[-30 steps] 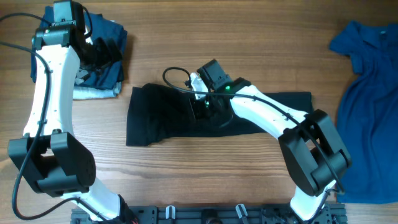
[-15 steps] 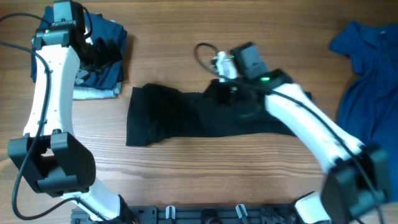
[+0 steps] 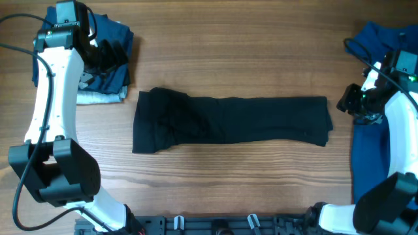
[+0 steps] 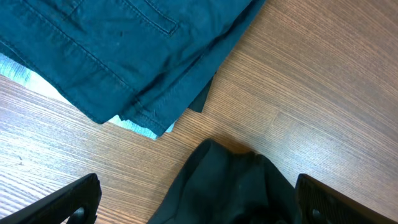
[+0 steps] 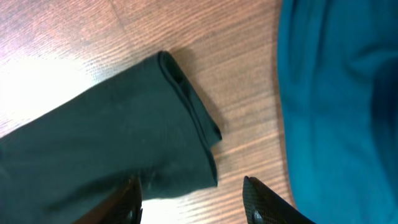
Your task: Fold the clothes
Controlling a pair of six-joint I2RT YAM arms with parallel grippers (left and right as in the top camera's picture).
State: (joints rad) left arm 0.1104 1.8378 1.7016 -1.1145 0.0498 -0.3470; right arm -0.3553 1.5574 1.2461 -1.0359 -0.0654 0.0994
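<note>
The clothes, a black shirt (image 3: 228, 121), lie as a long flat strip across the middle of the table. My right gripper (image 3: 356, 103) hovers just past the strip's right end, open, with nothing held between its fingers. In the right wrist view the gripper (image 5: 196, 202) sits by the folded end of the black shirt (image 5: 124, 137). My left gripper (image 3: 108, 55) hangs at the back left over the navy stack, open wide and holding nothing. In the left wrist view the gripper (image 4: 199, 208) has a corner of the black shirt (image 4: 230, 186) showing below it.
A folded stack of navy and pale blue garments (image 3: 108, 75) sits at the back left, and is also in the left wrist view (image 4: 124, 56). A bright blue shirt (image 3: 385, 98) is spread along the right edge, right beside my right gripper; the right wrist view shows that shirt (image 5: 339, 93) too.
My right gripper has let go of the black shirt's middle, opened, and swung right to the strip's right end. The left arm has not moved.
</note>
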